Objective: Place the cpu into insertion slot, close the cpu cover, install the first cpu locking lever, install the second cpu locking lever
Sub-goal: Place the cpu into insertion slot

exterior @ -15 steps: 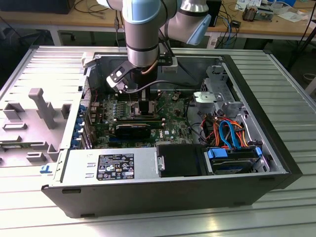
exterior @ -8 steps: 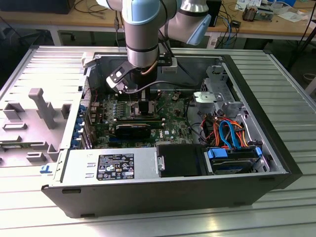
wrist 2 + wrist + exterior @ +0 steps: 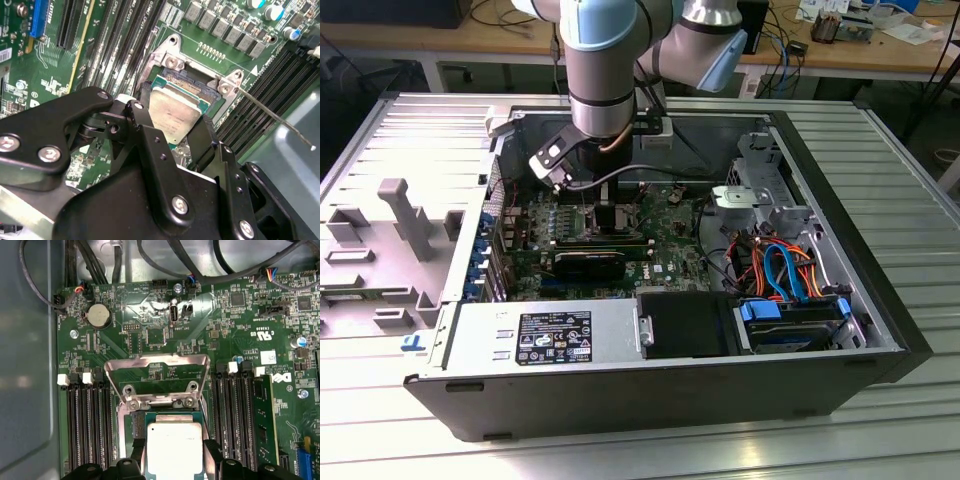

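Observation:
The cpu [image 3: 175,440], a small square chip with a silver-grey top, sits between my gripper's [image 3: 175,449] two black fingers [image 3: 212,456], which are shut on its opposite edges. It lies over the insertion slot [image 3: 186,80], whose dark contacts show just beyond the chip [image 3: 172,120]. Whether the chip rests in the slot I cannot tell. The cpu cover [image 3: 157,359], a silver frame with a square window, stands swung open behind the slot. A thin metal locking lever [image 3: 272,114] sticks out free beside the socket. In the exterior view my gripper [image 3: 610,215] reaches down into the open computer case.
Long black memory slots [image 3: 82,430] flank the socket on both sides. A black fan shroud [image 3: 590,265] lies just in front of the gripper. The power supply [image 3: 540,335], a drive bay with orange and blue cables [image 3: 785,275], and the case walls hem in the board.

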Robot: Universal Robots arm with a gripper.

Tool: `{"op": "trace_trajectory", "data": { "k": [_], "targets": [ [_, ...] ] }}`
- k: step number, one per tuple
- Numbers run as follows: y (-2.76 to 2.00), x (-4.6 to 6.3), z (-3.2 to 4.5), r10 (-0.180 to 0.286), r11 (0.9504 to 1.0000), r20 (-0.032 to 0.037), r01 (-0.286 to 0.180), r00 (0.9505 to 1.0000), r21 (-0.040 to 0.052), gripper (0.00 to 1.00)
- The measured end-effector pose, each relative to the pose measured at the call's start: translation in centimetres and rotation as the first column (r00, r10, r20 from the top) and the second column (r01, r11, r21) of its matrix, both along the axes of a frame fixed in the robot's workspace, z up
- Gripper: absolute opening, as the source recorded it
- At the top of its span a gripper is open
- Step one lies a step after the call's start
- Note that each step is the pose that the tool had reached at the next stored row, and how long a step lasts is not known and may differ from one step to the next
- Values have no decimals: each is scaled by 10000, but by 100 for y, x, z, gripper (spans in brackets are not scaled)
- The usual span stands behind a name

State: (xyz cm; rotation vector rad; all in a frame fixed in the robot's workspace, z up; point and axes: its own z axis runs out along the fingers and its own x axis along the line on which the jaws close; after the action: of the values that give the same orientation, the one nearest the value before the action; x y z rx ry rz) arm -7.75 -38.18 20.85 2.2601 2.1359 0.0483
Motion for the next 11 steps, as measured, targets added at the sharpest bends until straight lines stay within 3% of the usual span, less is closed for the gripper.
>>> {"op": "trace_trajectory", "data": {
  "k": [8,11],
  "targets": [
    [65,0,-21,1,10000,2,-1,10000,-86,54],
    [76,0,-42,1,9998,1,-1,10000,-195,54]
  ]
}}
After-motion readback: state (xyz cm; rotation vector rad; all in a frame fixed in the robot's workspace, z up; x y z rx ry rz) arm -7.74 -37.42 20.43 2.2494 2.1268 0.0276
